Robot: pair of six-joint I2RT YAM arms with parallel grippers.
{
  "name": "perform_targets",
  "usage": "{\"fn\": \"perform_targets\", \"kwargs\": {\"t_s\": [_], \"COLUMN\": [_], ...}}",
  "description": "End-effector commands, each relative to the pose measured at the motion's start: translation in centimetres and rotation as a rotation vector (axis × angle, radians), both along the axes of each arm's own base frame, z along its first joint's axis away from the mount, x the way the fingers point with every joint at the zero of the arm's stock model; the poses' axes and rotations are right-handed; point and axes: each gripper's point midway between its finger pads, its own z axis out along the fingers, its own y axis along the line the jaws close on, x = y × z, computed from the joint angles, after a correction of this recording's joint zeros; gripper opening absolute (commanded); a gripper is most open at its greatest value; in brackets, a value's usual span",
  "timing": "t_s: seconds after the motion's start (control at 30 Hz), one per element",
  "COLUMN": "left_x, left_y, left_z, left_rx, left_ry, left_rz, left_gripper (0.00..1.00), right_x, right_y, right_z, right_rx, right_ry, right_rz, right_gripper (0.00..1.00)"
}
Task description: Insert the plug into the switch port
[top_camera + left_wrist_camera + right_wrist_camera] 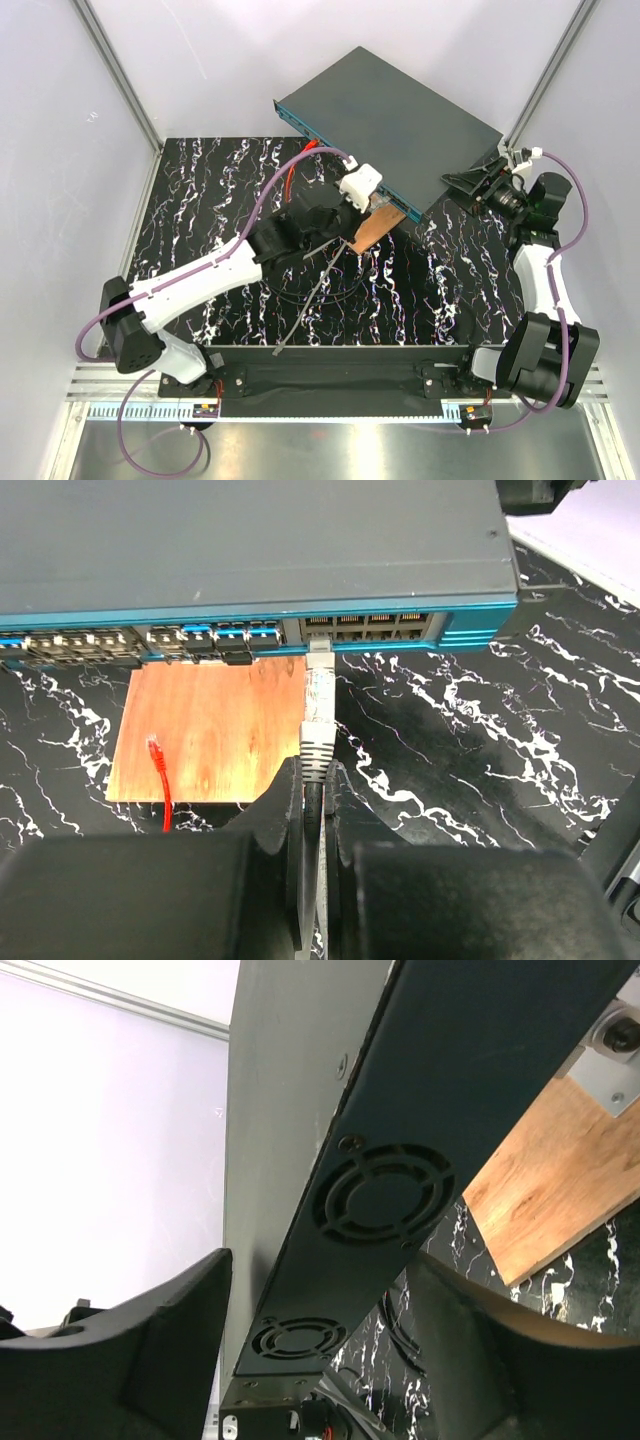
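Our left gripper [312, 780] was clamped on the plug [319, 695], centre frame, its tip at a port on the switch [250, 540] above. Our right gripper [322, 1260] straddled the switch's end; we could not tell whether it gripped.

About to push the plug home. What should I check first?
1. Left gripper clamped on plug by the cable just behind its boot: ok.
2. Plug tip lined up with a switch port: ok, tip at the socket mouth.
3. Plug fully seated: cannot tell.
4. Right gripper straddling the switch's end: ok; firm contact: cannot tell.
5. Red cable out of the plug's path: ok, it lies aside.
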Motion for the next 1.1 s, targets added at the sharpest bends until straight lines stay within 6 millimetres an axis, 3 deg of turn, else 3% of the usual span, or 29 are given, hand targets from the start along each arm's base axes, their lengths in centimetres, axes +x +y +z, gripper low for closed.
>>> {"fn": "perform_targets", "kwargs": {"t_s": [0.0, 0.27, 0.7, 0.93, 1.07], "left_x": [1.2, 1.9, 3.0, 3.5, 3.7], "left_y": [-1.0, -2.6, -2.3, -2.5, -2.8], "left_z": [3.6, 3.4, 3.0, 3.9, 3.2], "left_rx": [-0.094, -0.101, -0.085, -0.097, -0.088], "left_ry": [-0.068, -0.034, -0.031, -0.042, -0.019], "left_rz": [0.010, 0.010, 0.067, 0.070, 0.072], "left_gripper": [0.00, 0.00, 0.00, 0.00, 0.00], "right_x": [0.3, 0.1, -0.2, -0.3, -0.4], "right_y": [0.3, 1.2, 1.9, 2.0, 2.1], "right_z": [1.3, 1.1, 1.4, 1.3, 1.5], "right_rx": [-0.001, 0.006, 0.006, 0.003, 0.002], "right_ry": [-0.071, -0.071, -0.090, -0.096, -0.108], "right_rz": [0.006, 0.033, 0.054, 0.054, 0.056], "right_gripper": [0.72, 0.47, 0.04, 0.00, 0.00]}}
